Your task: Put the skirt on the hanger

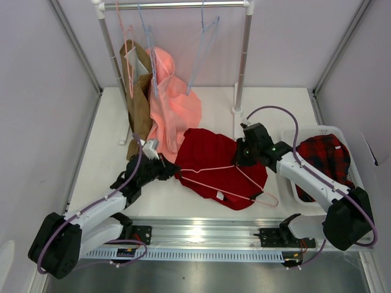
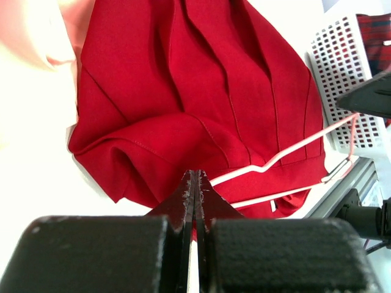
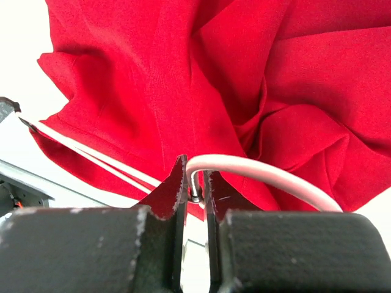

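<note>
1. The left gripper (image 2: 194,186) is closed, with its fingers pressed flat together at the skirt's (image 1: 217,155) left edge. The left end of the hanger looks pinched between the tips.
2. The right gripper (image 3: 195,183) is closed on the hanger (image 3: 263,171) — the thin wire sits between its fingers, at the neck of the frame.
3. The hanger is held up above the skirt. Its right end points to the near right, just past the cloth's edge. As far as the views show, the wire passes over the cloth and is not threaded through it.
4. The skirt lies rumpled on the table (image 1: 104,152) between the two arms. Its far left corner is just beside the salmon garment (image 1: 177,104) that hangs from the rack (image 1: 183,5). The basket (image 2: 342,67) with the plaid cloth stands apart to the right.
5. Step in hand, as I judge it: both holds are made, one on the hanger's left end and one on its neck, but the skirt is not yet on the hanger.
6. The next move probably needs the two arms to work against each other — the right steadying or tilting the frame, the left letting go to draw the skirt's edge over it. A weak pinch could let the cloth slip out.
</note>
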`<state>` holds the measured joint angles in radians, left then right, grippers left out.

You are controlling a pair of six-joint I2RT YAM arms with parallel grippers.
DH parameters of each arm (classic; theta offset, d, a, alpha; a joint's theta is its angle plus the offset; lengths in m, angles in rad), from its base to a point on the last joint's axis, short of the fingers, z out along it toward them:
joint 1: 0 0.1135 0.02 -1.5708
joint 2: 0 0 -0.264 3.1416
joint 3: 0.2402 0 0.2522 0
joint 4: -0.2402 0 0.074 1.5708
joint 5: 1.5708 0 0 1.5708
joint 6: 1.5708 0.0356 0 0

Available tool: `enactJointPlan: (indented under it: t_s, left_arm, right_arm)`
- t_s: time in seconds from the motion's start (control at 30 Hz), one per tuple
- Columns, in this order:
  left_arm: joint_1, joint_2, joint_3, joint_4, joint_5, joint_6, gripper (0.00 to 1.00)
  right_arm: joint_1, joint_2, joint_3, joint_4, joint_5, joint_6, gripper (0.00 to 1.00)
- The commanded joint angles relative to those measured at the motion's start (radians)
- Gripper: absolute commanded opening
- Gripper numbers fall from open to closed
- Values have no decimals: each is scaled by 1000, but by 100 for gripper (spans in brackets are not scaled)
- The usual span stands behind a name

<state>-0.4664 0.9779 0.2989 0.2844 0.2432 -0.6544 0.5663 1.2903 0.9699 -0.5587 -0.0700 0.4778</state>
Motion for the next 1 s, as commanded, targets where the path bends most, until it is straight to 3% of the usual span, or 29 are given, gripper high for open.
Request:
enactJointPlan:
  t_s: [0.0,0.37,0.73,0.97]
  left_arm:
    - [9,-44,-55,147,28,-1,0]
    - [6,-79,-109,249,131,-10,0]
    - [-2,-71,-118,242,151,1,0]
    - [-14,-134,-104,151,136,-5,0]
  right_arm:
    - [-12,-32,-26,39,-89,12,0]
    - [-19,-22,-25,72,-152,13,0]
    - [-28,-28,-23,65,-165,7,0]
    - [-32,-62,12,-26,41,-1,0]
